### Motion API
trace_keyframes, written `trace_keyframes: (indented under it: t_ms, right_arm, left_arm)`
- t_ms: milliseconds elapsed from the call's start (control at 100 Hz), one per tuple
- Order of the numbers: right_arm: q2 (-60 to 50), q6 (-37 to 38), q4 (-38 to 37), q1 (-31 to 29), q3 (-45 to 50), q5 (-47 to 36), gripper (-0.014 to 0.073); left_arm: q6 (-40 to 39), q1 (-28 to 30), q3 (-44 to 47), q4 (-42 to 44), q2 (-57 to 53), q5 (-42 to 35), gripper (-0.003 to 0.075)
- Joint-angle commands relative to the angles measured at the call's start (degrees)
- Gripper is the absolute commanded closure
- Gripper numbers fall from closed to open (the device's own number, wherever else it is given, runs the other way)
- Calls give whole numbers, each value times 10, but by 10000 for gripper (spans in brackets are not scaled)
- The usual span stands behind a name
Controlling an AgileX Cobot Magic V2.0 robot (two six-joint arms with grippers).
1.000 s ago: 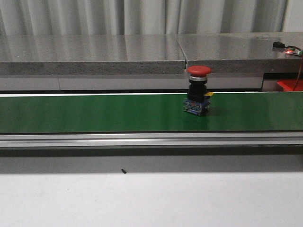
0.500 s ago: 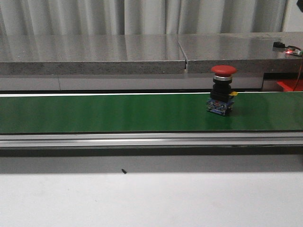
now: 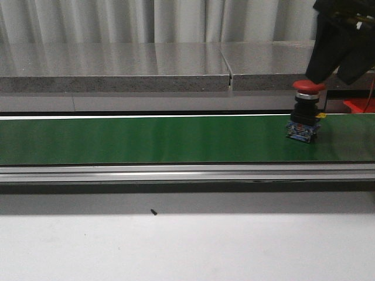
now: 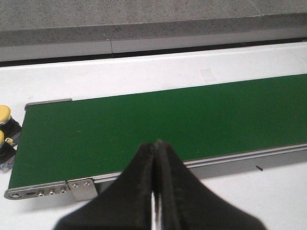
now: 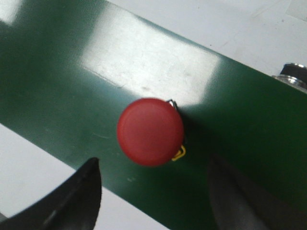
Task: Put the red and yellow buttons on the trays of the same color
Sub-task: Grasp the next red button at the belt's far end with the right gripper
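**Red button rides right, and the arm drops in over it**

The red button (image 3: 308, 111) has slid along the green belt (image 3: 146, 139) toward the right end. A second ago it stood near the middle of the belt, and nothing hung above it. Now the right pincer (image 3: 340, 44) has come down from the top corner and hangs just over the red cap. In the right wrist view its two dark fingers (image 5: 76, 199) are spread wide, one on each side of the button (image 5: 150, 132), not touching it. I would say a grab is about to happen (the button looks lined up between the fingers).

The left pincer (image 4: 154, 187) is pressed together, holding nothing, over the other end of the belt (image 4: 144, 124). Two yellow buttons (image 4: 4, 125) sit on the white counter (image 4: 144, 72) just past that end, cut off by the picture's edge.

Some red thing (image 3: 358, 105) peeks out at the far right. It may be the red tray, but too little shows to be sure. I can see no yellow tray anywhere.
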Motion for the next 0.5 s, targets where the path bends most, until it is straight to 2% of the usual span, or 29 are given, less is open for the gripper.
trace_keyframes:
  t_ms: [0,170,250,410,490]
  right_arm:
    - [-3,-9,12,-1,-12,-40,116]
    - [32,-11,13,-1,-12,-74,123]
    - [42,-11,12,-1,-12,-83,165]
    - [40,-11,9,-1,-12,-88,436]
    - [33,-11,5,-2,-12,-87,524]
  left_arm:
    - [0,-4,-15,-15,2,-36,741]
    - [0,-4,-15,-15,2,-36,741]
    - [0,-4,-15,-15,2,-36,741]
    - [0,-4,-15,-15,2,-36,741]
    - [0,-4,-15,-15,2,-36,741]
